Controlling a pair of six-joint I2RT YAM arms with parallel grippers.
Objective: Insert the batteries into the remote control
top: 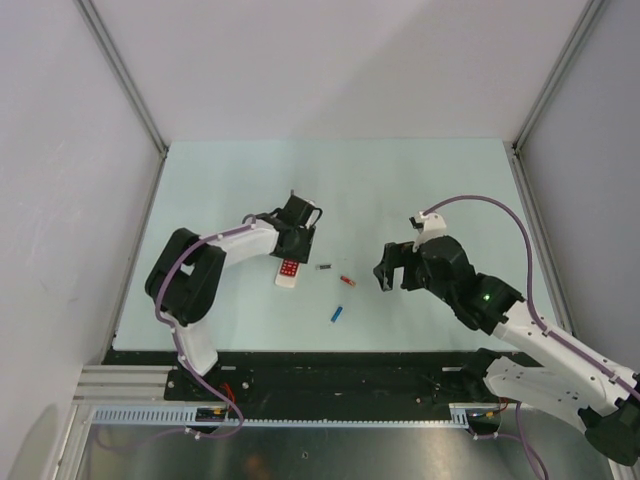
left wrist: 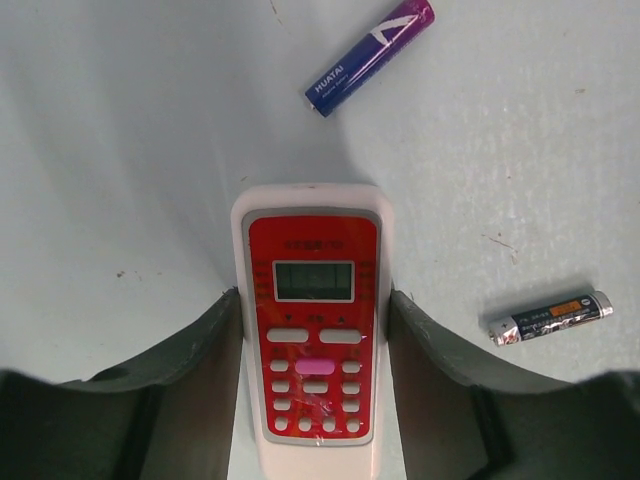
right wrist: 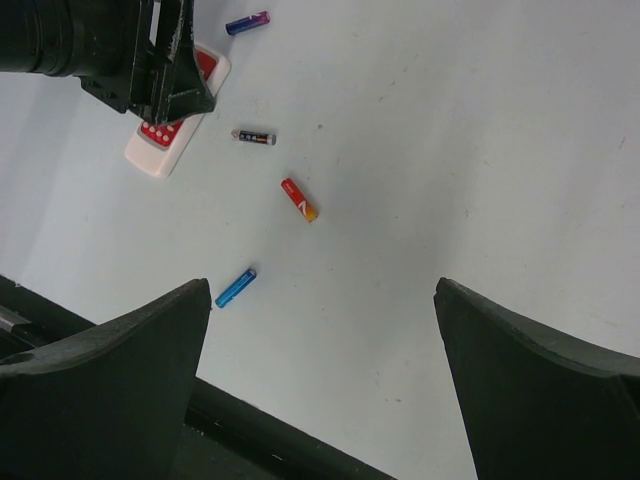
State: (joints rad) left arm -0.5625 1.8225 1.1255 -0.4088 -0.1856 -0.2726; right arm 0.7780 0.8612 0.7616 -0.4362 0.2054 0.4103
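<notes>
The remote control (left wrist: pixel 313 330) is laid keypad-up on the table (right wrist: pixel 450 150) and is clamped along both long edges by the left gripper (left wrist: pixel 315 295). The right gripper (right wrist: pixel 320 380) is spread wide and empty above the table. The purple battery (left wrist: pixel 370 57) is located beyond the remote's display end. The dark grey battery (left wrist: pixel 550 317), red battery (right wrist: pixel 299 199) and blue battery (right wrist: pixel 235 288) are laid loose alongside, apart from one another.

Left gripper (left wrist: pixel 314 296) clasps remote control (left wrist: pixel 313 335) keypad-up — purple battery (left wrist: pixel 370 57) beyond
</notes>
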